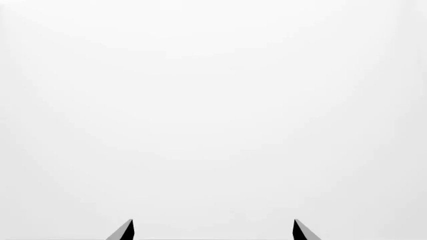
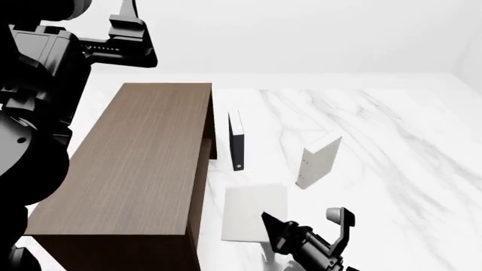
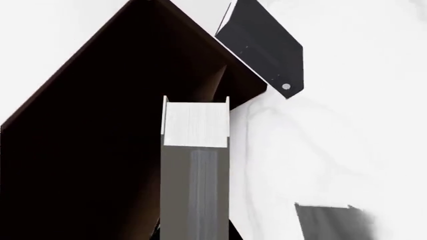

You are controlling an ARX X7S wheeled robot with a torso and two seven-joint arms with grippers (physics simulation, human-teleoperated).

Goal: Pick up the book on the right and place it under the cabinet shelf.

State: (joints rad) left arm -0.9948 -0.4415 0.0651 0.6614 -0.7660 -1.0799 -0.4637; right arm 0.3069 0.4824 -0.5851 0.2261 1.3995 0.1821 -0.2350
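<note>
The thin pale grey-white book (image 2: 252, 212) lies level beside the front end of the dark brown cabinet (image 2: 132, 164). My right gripper (image 2: 272, 223) is at the book's near right edge. In the right wrist view the book (image 3: 195, 125) shows edge-on between the jaws, which hug both of its sides, so the right gripper (image 3: 195, 232) is shut on it. The cabinet (image 3: 100, 150) fills the dark area behind the book; its shelf board cannot be made out. My left gripper (image 1: 213, 227) is open, empty and faces blank white. It is raised at the far left.
A black book with white pages (image 2: 236, 141) stands on edge by the cabinet's right side and also shows in the right wrist view (image 3: 263, 47). A thicker white book with small dots (image 2: 318, 160) stands right of it. The marble tabletop (image 2: 391, 169) extends to the right.
</note>
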